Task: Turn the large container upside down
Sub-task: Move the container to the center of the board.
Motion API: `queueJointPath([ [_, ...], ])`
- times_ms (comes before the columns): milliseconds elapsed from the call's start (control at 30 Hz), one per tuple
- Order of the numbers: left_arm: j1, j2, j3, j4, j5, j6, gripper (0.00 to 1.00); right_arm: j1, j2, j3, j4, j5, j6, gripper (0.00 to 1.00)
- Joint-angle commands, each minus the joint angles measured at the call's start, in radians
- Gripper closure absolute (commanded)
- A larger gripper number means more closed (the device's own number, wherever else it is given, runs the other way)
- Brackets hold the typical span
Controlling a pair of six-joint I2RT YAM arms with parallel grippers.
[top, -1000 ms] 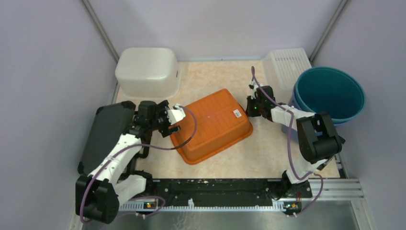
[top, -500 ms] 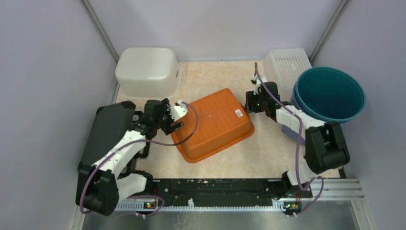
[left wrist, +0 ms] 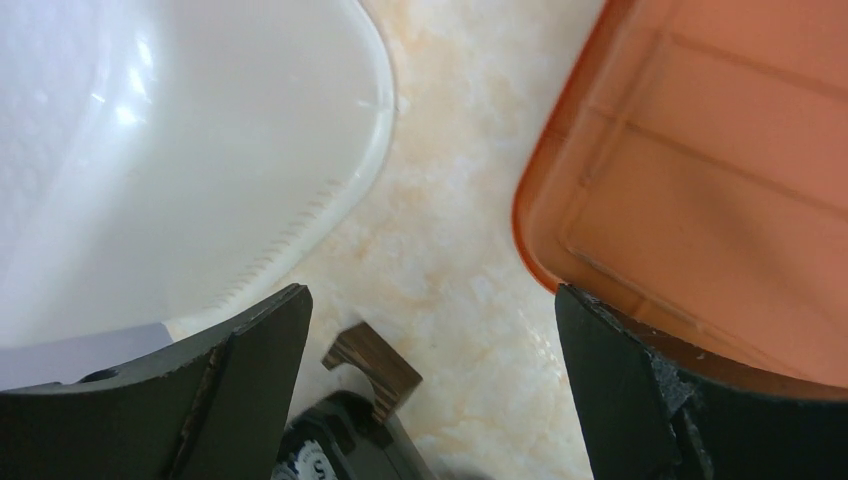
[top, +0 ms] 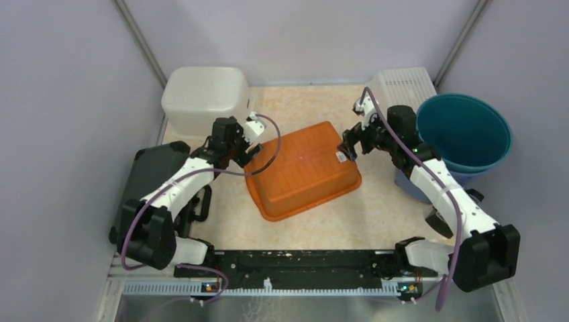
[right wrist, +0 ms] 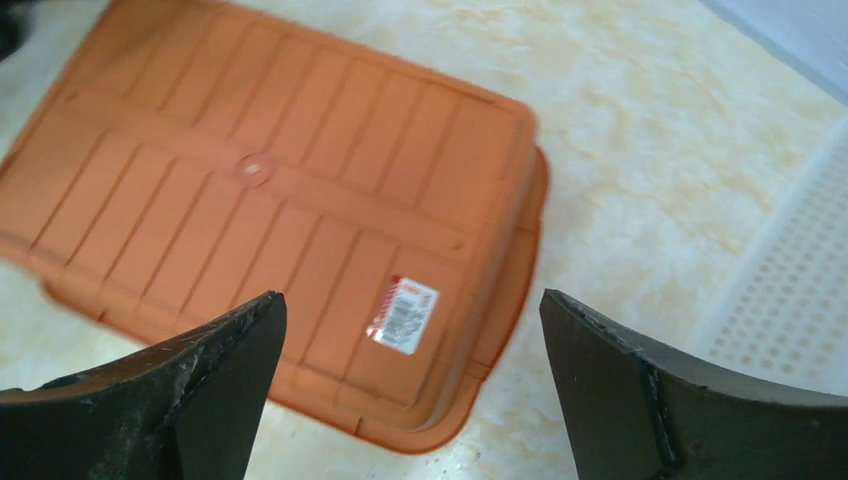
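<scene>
Ribs and a white sticker face you on the orange tub, lying bottom-up on the table, smooth rounded rim down. Left gripper and right gripper both gape wide, holding nothing.

place: robot lab test cell
walls: plain lilac panels, metal struts in the corners
surface: marble-patterned tabletop
mount: black rail carrying left arm base and right arm base (both at the near edge)
props: plastic bins: orange container, white tub, teal bucket
</scene>
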State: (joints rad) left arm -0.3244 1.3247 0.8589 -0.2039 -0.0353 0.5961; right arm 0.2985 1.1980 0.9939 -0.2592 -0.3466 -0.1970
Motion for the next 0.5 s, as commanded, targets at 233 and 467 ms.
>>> queueJointPath([
  [233,-0.010,-0.128,0.194,-0.136,0.147,-0.035,0.01,0.058,-0.160,0.008,-0.209,-0.402,-0.334,0.01],
  [467,-0.029,-0.317,0.107,-0.284,0.376,0.109,0.01,0.195,-0.228,-0.047,-0.258,-0.335,-0.496,0.01],
])
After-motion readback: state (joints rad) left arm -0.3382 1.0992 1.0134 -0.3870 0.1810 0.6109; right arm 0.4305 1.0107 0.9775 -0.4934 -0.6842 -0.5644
